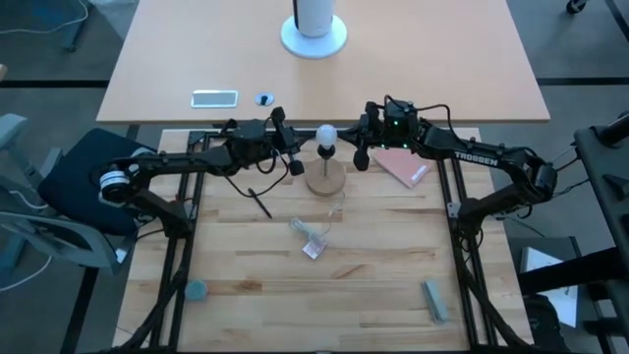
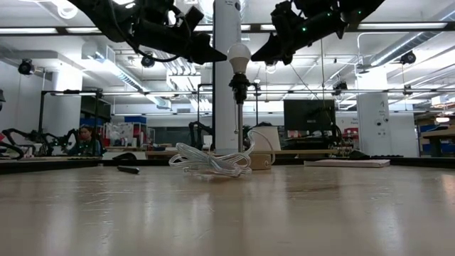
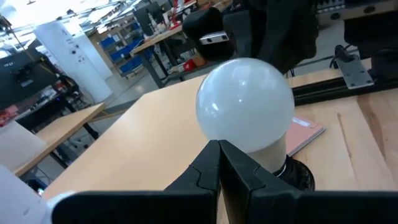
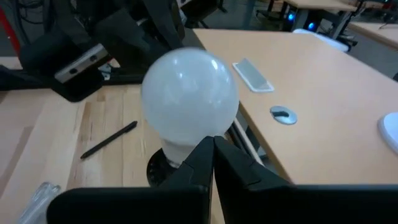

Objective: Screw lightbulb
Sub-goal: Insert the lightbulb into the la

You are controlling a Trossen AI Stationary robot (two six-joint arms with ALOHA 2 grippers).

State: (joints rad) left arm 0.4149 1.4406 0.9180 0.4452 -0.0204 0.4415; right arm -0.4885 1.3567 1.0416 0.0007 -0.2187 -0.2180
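The left gripper (image 1: 295, 167) hangs just left of the lightbulb (image 1: 325, 135), its fingers pressed together on nothing; the bulb sits upright in a black socket (image 1: 325, 152) on a round wooden base (image 1: 325, 178) near the table's back edge, a coiled white cable (image 1: 313, 236) lying in front; the right gripper (image 1: 361, 156) hangs just right of the bulb, fingers likewise together and empty; a pink pad (image 1: 403, 165) lies under the right arm.
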